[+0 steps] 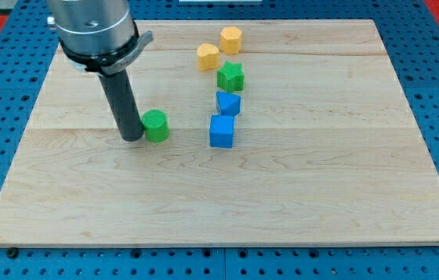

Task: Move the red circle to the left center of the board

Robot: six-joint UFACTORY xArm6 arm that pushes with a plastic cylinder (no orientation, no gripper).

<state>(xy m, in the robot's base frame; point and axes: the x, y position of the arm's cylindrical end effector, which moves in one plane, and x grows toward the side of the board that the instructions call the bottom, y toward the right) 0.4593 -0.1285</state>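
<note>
No red circle shows in the camera view; it may be hidden behind the rod or the arm, I cannot tell. My tip rests on the wooden board left of centre. It stands directly to the left of a green round block, touching or nearly touching it.
To the right of centre stands a column of blocks: a blue cube, a second blue block above it, and a green star-like block. A yellow hexagonal block and a yellow heart-shaped block sit near the view's top. A blue pegboard surrounds the board.
</note>
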